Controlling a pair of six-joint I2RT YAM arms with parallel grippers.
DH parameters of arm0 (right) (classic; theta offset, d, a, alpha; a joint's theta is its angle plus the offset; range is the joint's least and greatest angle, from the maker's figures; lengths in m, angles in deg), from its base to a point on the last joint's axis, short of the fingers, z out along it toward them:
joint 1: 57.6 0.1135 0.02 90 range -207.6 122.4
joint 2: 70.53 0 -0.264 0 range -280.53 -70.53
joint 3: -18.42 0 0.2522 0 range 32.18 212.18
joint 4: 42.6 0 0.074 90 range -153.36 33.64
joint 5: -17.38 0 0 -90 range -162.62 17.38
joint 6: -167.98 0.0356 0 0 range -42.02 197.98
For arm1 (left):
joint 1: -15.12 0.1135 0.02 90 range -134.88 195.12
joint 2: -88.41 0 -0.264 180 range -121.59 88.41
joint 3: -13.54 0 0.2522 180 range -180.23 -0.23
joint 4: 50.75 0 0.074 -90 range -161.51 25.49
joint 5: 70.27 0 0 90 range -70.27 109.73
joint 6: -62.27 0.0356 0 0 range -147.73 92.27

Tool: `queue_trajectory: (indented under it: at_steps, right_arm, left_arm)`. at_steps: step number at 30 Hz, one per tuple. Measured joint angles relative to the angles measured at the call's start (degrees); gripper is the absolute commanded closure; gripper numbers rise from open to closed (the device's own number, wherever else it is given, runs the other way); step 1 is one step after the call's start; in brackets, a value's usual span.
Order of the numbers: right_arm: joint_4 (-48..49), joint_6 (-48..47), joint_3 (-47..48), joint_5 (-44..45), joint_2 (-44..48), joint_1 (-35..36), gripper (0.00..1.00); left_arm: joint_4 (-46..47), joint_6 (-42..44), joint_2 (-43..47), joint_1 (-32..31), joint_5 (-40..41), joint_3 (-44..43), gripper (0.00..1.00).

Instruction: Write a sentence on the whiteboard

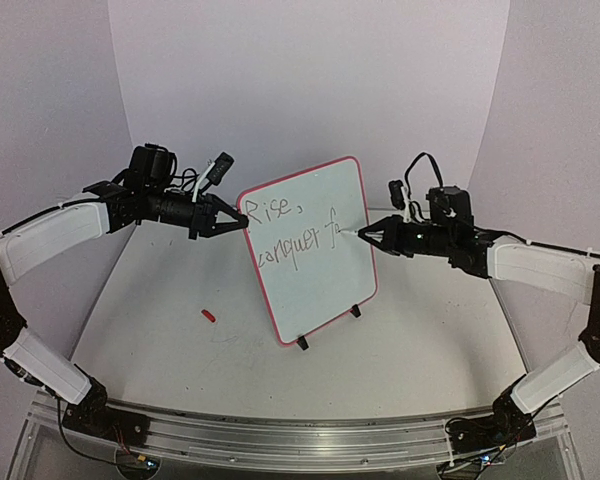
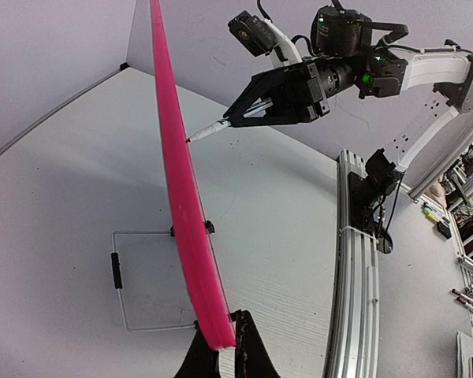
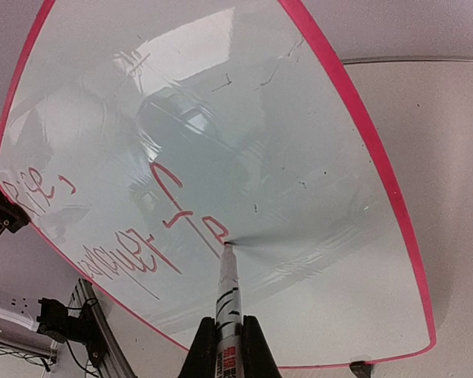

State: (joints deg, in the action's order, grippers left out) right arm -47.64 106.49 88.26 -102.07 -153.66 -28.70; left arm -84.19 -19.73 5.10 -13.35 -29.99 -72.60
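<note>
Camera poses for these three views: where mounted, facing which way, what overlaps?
Top external: above and behind the bases, looking down at the whiteboard; both arms show, left gripper and right gripper either side of it.
Left wrist: at the board's edge, looking along its red rim; own fingers at bottom, right arm beyond.
Right wrist: facing the board's front, along the marker to the sentence; own fingers at bottom.
Shared: board in all; top and left wrist both show the right gripper holding the marker.
</note>
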Motion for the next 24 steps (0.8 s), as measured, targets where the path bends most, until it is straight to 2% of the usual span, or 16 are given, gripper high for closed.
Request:
queue_trajectory:
  at_steps: [11,24]
  right_arm:
    - [-0.31,-0.04,0.00,0.38,4.47,0.00,1.00]
    - [-0.63,-0.68,0.33,-0.18,1.49,-0.75,1.00]
  left_arm:
    - [-0.04,0.13,0.04,-0.11,-0.02,0.00,1.00]
    - [-0.07,0.15,0.04,-0.13,-0.02,0.00,1.00]
